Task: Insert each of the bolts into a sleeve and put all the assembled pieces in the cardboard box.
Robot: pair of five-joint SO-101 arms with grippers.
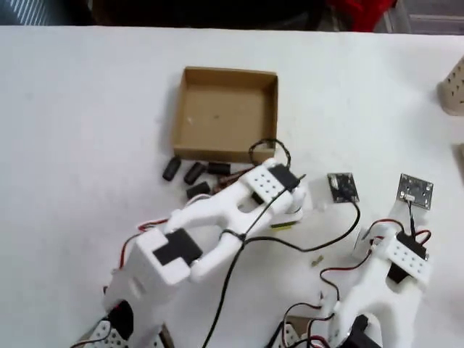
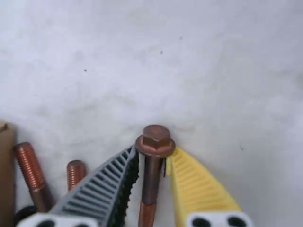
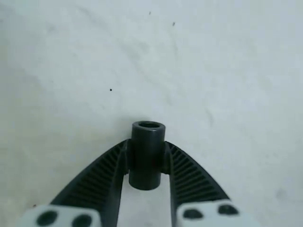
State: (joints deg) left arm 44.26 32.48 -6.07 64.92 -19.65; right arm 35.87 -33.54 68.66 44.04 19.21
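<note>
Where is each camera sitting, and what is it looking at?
High view: above the table, looking down on cardboard box, left arm and right arm.
Left wrist view: on left arm, facing the left end effector holding a bolt.
Right wrist view: on right arm, facing the right end effector holding a sleeve.
Both wrist views share the white table.

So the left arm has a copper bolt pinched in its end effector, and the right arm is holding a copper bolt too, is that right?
Not quite. The right end effector holds a black sleeve, not a bolt, as the right wrist view shows. The left end effector does pinch a copper bolt.
</note>
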